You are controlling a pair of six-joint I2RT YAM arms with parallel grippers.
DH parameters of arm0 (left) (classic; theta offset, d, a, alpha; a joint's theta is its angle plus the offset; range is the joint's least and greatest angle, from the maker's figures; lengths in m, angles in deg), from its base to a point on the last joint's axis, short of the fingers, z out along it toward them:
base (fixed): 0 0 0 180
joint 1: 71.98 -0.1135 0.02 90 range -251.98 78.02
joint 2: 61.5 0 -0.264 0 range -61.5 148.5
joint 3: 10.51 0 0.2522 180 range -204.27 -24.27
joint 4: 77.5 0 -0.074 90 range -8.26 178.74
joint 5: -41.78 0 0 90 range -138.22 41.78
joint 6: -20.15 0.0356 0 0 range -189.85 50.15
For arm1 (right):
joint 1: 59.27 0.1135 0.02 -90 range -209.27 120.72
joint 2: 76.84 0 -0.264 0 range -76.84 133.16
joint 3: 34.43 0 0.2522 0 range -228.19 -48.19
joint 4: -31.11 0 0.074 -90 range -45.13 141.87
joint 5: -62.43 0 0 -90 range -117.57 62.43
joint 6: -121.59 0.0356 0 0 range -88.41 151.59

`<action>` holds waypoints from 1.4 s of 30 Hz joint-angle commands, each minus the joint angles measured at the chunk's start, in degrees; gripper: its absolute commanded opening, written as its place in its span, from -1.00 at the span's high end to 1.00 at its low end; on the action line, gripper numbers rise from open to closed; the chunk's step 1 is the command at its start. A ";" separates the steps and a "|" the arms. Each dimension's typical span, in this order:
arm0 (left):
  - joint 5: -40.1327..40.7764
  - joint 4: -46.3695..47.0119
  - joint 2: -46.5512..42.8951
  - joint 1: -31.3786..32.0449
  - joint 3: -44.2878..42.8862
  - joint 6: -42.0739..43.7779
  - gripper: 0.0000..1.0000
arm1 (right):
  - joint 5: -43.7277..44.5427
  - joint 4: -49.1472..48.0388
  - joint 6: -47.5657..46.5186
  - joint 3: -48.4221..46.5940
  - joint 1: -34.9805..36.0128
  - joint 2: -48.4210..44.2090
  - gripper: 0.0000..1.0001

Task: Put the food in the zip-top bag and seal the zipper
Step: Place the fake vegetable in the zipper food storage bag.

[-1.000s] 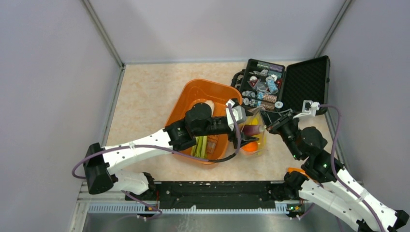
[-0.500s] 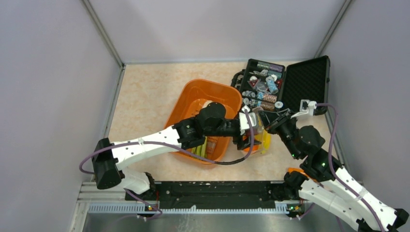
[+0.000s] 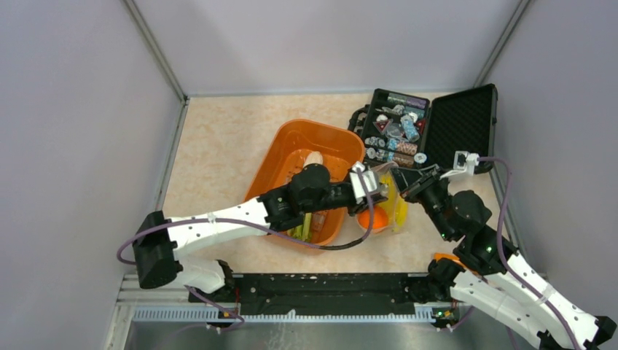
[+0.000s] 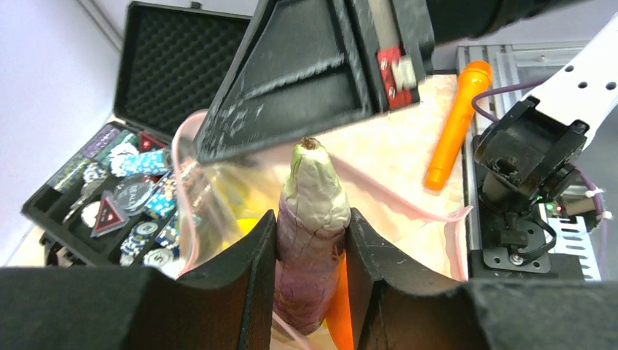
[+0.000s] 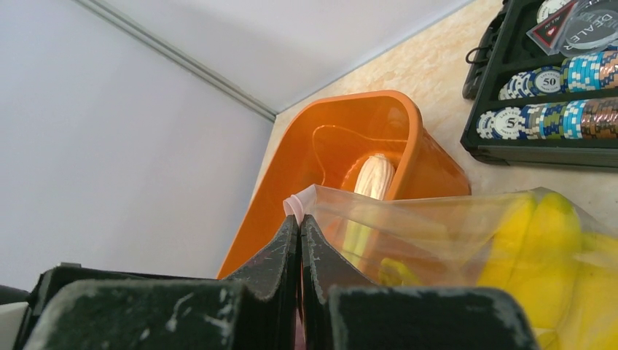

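Note:
My left gripper [image 4: 312, 220] is shut on the purple eggplant [image 4: 313, 248], its fingers pressing both sides at the open mouth of the zip-top bag [image 3: 393, 211]. The round orange [image 4: 341, 317] shows just below it, and yellow bananas [image 5: 543, 237] lie inside the clear plastic. The pinkish zipper [image 4: 415, 204] loops loosely around the opening. My right gripper [image 5: 300, 222] is shut on the bag's mouth edge, pinching the pink strip. In the top view the left gripper [image 3: 370, 188] and the right gripper [image 3: 401, 184] meet over the bag. Green stalks [image 3: 302, 227] and a whitish piece [image 5: 373, 176] lie in the basket.
The orange basket [image 3: 291, 146] stands left of the bag. An open black case [image 3: 430, 124] of poker chips sits behind it at the back right. An orange stick-shaped object [image 4: 453, 127] lies near the right arm's base. Grey walls enclose the table.
The left arm stayed at the bag's mouth and lowered slightly. Its jaws closed from wide open onto the eggplant. The right gripper kept its hold on the bag.

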 commanded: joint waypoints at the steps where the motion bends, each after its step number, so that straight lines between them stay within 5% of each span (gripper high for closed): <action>1: 4.01 24.72 -8.25 0.02 11.43 -2.60 0.55 | 0.94 -2.74 -0.05 -2.18 -0.34 -1.30 1.00; 10: 4.11 49.09 -6.28 0.00 18.70 -8.10 0.61 | -0.70 -4.18 0.20 -1.64 -0.38 -0.99 1.00; 24: 12.00 60.14 4.30 0.00 21.78 -10.13 0.53 | -3.51 -6.00 2.44 -2.62 -0.37 -2.04 1.00; 29: 13.23 61.63 7.91 0.00 21.72 -10.12 0.31 | -4.51 -6.55 3.87 -3.35 -0.30 -2.03 1.00; 32: 13.25 60.57 8.45 0.01 22.20 -10.27 -0.16 | -4.34 -6.23 4.00 -3.72 -0.33 -2.08 1.00; 38: 10.83 41.74 0.55 0.01 19.97 -9.41 -0.77 | -0.70 -3.34 2.55 -3.72 -0.31 -2.91 1.00; 42: 9.61 29.25 -7.62 0.00 16.46 -9.28 -0.80 | 1.25 -1.84 2.00 -3.28 -0.37 -3.51 1.00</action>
